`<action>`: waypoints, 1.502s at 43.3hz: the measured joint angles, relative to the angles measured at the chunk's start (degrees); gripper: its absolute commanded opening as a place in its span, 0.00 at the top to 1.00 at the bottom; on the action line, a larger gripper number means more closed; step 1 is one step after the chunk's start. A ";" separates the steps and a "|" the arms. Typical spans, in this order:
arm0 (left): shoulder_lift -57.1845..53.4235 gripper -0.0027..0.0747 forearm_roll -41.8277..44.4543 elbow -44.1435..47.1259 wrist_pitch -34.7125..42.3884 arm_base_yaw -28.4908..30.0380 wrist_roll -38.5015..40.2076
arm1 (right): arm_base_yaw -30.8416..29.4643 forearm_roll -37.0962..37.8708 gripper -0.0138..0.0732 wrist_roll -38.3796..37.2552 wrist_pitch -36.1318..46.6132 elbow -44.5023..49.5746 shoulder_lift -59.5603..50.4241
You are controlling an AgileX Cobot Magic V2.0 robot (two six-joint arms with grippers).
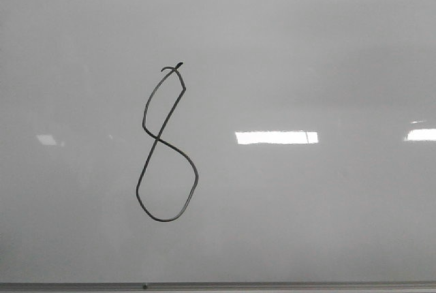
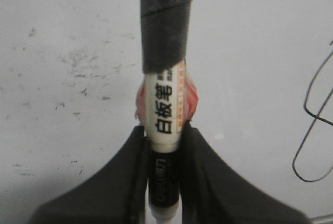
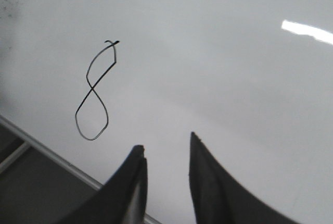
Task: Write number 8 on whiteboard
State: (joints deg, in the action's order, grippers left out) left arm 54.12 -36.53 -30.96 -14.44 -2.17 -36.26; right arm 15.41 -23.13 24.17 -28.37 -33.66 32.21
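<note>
One 8 [image 1: 163, 144] drawn left of centre on one whiteboard [image 1: 327, 54], tick on top, lower loop larger. One marker [image 2: 165, 104], clamped upright in the left gripper [image 2: 164, 146], black tape round its far end, tip hidden; 8 off to its side. Grey edge strip [image 1: 272, 285] along the near side; wide bare board right of the 8. Right gripper [image 3: 166, 151] above the board near that edge, fingers parted, empty.
</note>
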 measured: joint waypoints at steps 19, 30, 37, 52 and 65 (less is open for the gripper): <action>7.87 0.99 -4.69 6.63 23.50 -7.11 0.00 | -0.49 -0.29 0.86 -0.51 8.78 16.41 -16.80; 21.14 0.99 -1.86 3.43 27.55 -7.77 5.15 | -0.49 -0.42 0.86 -0.61 9.62 16.41 -16.80; 26.53 0.99 7.22 1.22 28.15 -7.77 15.22 | -0.49 -0.55 0.86 -0.61 9.62 16.41 -16.80; 29.75 0.99 26.09 0.81 33.12 -6.34 36.83 | -0.49 -0.55 0.86 -0.64 9.72 16.41 -16.80; 30.67 0.97 29.51 0.81 34.28 -5.83 37.86 | -0.49 -0.57 0.86 -0.74 9.72 16.41 -16.80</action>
State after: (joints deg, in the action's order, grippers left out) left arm 84.79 -7.02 -30.15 19.84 -8.00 1.60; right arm 14.92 -23.71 23.43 -18.65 -17.25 15.41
